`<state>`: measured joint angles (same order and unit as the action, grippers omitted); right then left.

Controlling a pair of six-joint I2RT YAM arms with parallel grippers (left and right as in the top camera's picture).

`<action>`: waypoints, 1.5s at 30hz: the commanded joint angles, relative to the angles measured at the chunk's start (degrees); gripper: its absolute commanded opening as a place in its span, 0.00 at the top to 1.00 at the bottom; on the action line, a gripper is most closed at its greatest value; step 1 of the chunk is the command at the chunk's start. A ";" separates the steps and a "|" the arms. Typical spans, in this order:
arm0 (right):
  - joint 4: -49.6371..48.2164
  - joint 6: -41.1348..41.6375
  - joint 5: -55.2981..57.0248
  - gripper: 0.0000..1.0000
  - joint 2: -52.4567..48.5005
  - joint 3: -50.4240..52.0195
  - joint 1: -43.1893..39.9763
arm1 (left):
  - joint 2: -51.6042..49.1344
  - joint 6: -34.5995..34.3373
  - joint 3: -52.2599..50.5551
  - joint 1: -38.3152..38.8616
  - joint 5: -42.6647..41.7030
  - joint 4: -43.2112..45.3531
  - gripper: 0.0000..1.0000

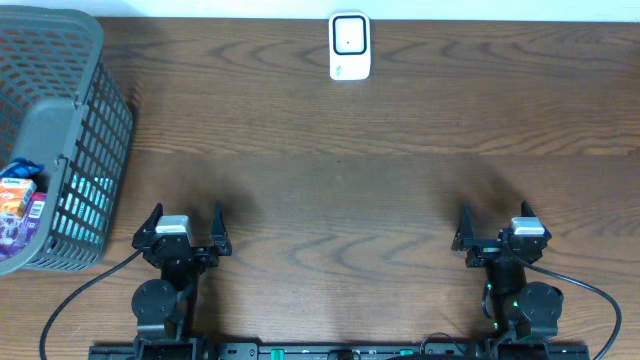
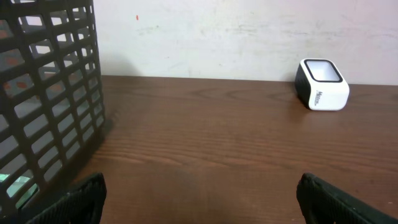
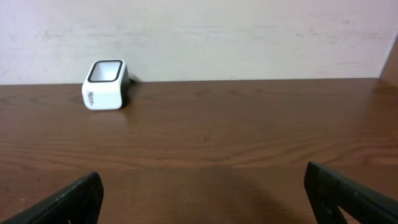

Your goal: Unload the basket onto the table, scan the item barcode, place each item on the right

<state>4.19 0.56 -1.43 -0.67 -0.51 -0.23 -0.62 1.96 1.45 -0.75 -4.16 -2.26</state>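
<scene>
Our left pincer (image 1: 188, 212) and right pincer (image 1: 495, 215) stand wide open, holding nothing. The packets (image 1: 20, 200) lie in the basket (image 1: 95, 120) at our far left. We should lift one with the left, keeping its barcode clear for the scanner (image 1: 349, 45) across the desk (image 1: 330, 180).

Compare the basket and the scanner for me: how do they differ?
The basket is dark grey lattice; the scanner is solid white with a dark-framed window. The basket is far larger than the scanner. The basket stands at the left edge holding packaged items; the scanner stands centred on the far edge. Both rest on the wooden table.
</scene>
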 commanded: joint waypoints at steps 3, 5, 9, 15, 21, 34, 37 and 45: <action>0.11 -0.83 0.48 0.01 0.35 0.22 0.44 | 0.39 0.81 -1.22 -0.31 -1.18 -1.46 0.02; 0.11 -0.83 0.48 0.01 0.35 0.22 0.44 | 0.39 0.81 -1.22 -0.31 -1.18 -1.46 0.02; 0.11 -0.83 0.50 0.01 0.35 0.22 0.44 | 0.39 0.81 -1.22 -0.31 -1.18 -1.46 0.02; 0.11 -0.83 0.48 0.01 0.35 0.22 0.44 | 0.39 0.81 -1.22 -0.31 -1.18 -1.46 0.02; 0.11 -0.83 0.48 0.01 0.33 0.22 0.44 | 0.39 0.81 -1.22 -0.31 -1.18 -1.46 0.02; 0.11 -0.83 0.48 0.01 0.33 0.22 0.44 | 0.39 0.81 -1.22 -0.31 -1.18 -1.46 0.02; 0.11 -0.83 0.48 0.01 0.33 0.22 0.44 | 0.39 0.39 -1.22 -0.31 -1.99 0.68 0.02; 0.11 -0.83 0.48 0.01 0.35 0.22 0.44 | 0.39 -10.88 -1.22 -0.31 -26.86 12.24 0.02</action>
<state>4.19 0.56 -1.43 -0.67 -0.51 -0.23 -0.62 -5.56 0.45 -0.86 -22.20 8.19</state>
